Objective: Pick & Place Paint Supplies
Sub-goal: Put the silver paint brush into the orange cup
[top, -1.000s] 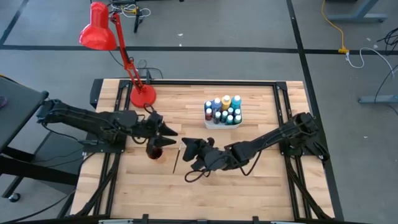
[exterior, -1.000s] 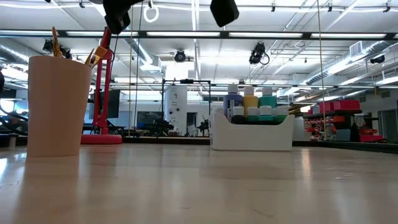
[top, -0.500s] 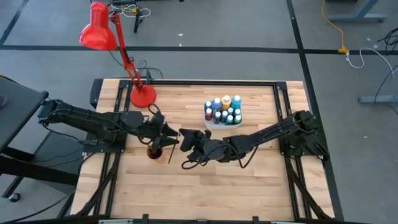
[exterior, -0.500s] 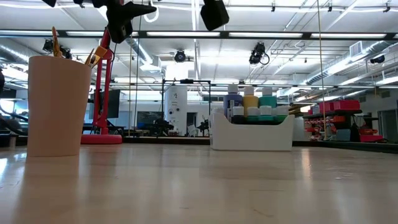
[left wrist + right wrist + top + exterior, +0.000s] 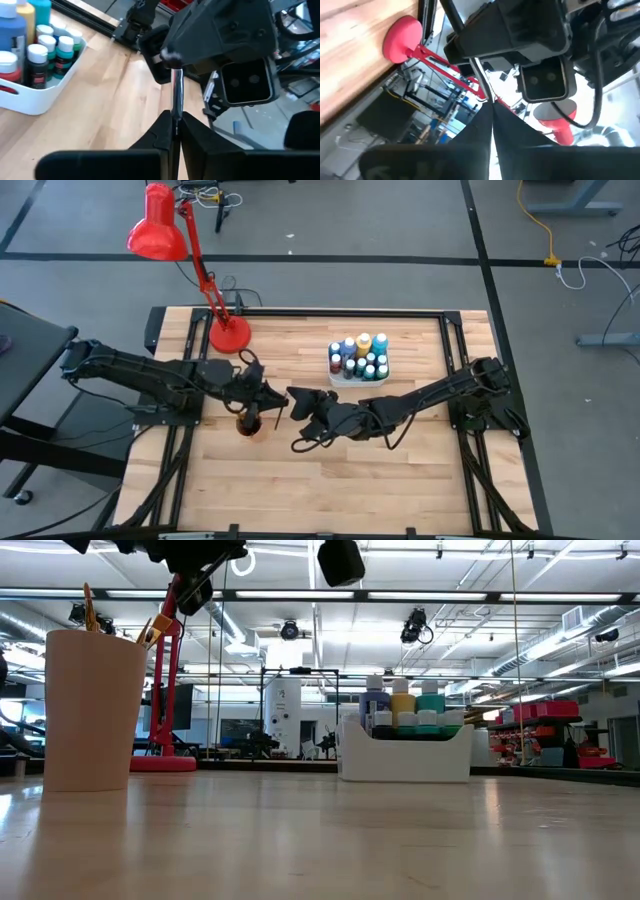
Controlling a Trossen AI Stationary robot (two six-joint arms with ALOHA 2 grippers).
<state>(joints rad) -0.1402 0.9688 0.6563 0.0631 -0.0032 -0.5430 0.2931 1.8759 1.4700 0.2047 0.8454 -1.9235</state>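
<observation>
Left gripper (image 5: 175,131): fingers pinched shut on a thin paintbrush (image 5: 177,95), gripping 1 end. Right gripper (image 5: 491,117): also clamped shut on the same brush, other end. Brush spans between the 2 fingertip sets, above the table (image 5: 400,450), just beside the cup (image 5: 248,423). Both arms reach in toward table centre, grippers nose to nose. Paint bottles (image 5: 360,357) sit in the white tray (image 5: 345,380), farther back.
</observation>
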